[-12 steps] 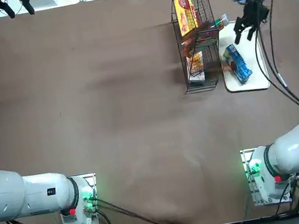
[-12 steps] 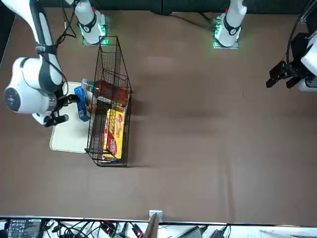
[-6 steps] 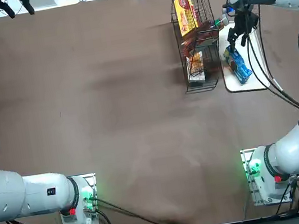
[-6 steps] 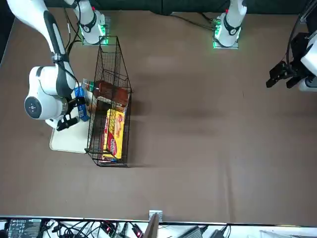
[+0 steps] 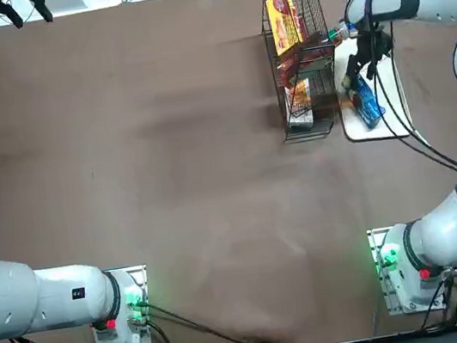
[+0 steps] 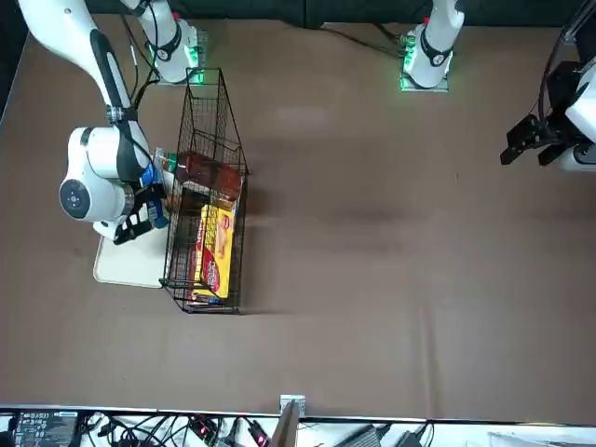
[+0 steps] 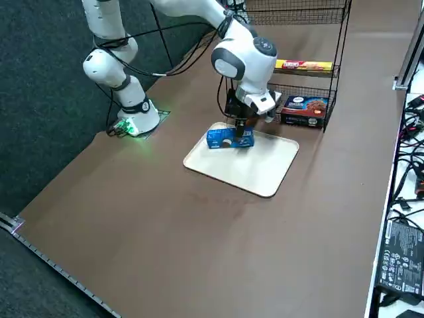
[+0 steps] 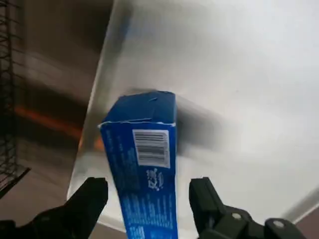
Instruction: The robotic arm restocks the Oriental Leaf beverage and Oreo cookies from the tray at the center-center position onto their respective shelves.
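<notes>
I had the right gripper (image 8: 144, 199) low over the Oreo cookies (image 7: 229, 138), which lay on the tray (image 7: 258, 173) along its edge nearest the shelves (image 5: 298, 56). The fingers (image 8: 89, 196) were open, one on each side of the packet, not clamped. I judged this the pick step; next came closing and lifting. The wrist camera best showed that straddle; overhead, the arm hid it.

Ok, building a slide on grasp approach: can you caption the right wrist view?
Open right hand straddling the blue Oreo cookies on the white tray, fingers either side, not yet closed.
</notes>
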You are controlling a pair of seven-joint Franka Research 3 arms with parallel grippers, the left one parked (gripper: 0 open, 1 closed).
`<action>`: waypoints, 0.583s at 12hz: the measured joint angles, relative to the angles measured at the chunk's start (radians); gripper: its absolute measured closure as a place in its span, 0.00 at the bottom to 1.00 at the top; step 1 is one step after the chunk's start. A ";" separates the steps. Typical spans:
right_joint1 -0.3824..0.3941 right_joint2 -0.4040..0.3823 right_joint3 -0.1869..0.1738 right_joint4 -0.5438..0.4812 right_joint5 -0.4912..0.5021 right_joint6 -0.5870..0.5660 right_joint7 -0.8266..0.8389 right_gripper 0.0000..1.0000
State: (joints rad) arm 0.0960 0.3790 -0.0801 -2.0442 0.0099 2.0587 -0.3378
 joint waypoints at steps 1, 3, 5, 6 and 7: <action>-0.001 -0.004 -0.001 -0.023 0.000 0.033 0.000 0.00; -0.003 -0.013 -0.003 -0.056 0.000 0.070 -0.002 0.00; -0.003 -0.024 -0.004 -0.091 0.000 0.127 -0.002 0.00; -0.004 -0.031 -0.004 -0.113 0.000 0.162 -0.002 0.00; -0.004 -0.038 -0.004 -0.136 0.000 0.195 -0.002 0.00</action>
State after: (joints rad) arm 0.0917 0.3408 -0.0837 -2.1797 0.0099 2.2539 -0.3401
